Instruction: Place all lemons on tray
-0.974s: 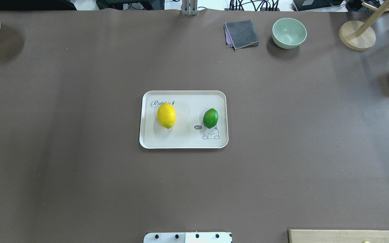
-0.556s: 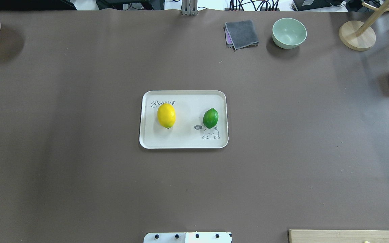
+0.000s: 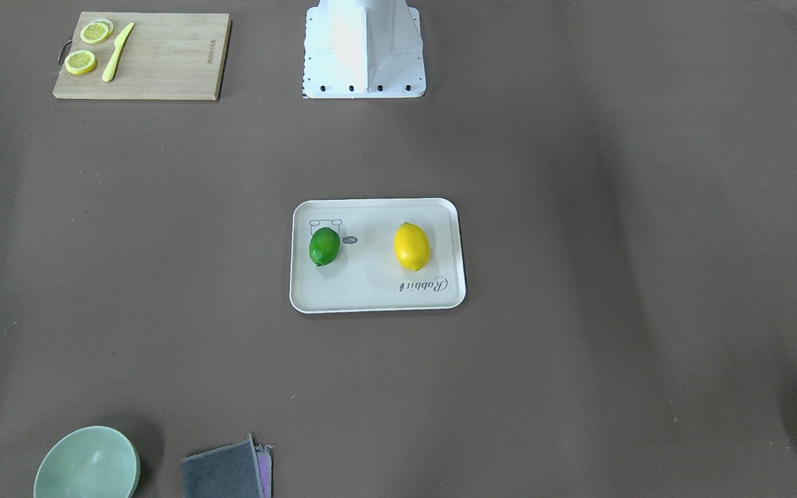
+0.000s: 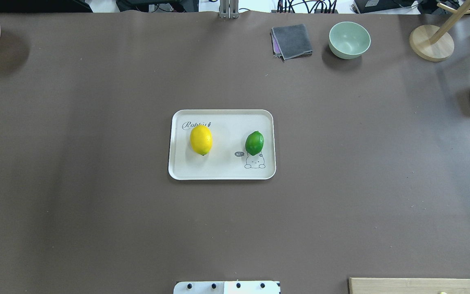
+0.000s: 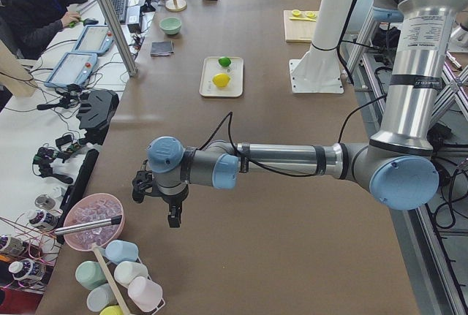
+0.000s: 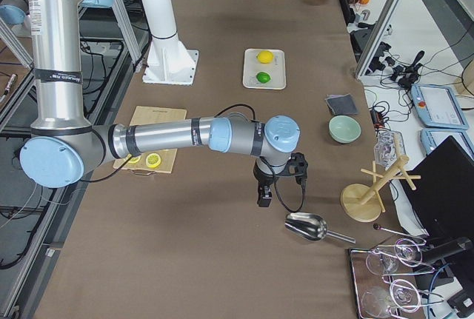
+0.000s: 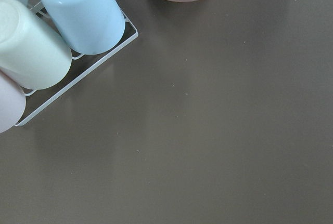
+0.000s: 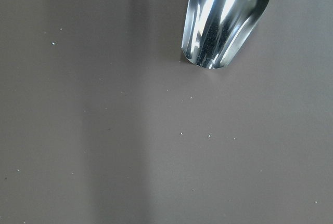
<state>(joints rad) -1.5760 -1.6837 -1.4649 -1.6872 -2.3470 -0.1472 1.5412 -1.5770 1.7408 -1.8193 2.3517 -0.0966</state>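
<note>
You see the cream tray (image 4: 218, 170) flat at mid-table, rim raised, corners rounded | yellow lemon (image 4: 201, 140) lying on it, just beside the "Rabbit" script | smaller green lemon (image 4: 254, 143) also on it, seemingly covering the cartoon's head, apart from the yellow

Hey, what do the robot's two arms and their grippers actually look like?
Both the left arm and the right arm are silver metal tubes linked by rounded joints with light blue caps, with small dark printed lettering on the upper sections. A thin black cable loops along each forearm. The left gripper and the right gripper are compact black units.
</note>
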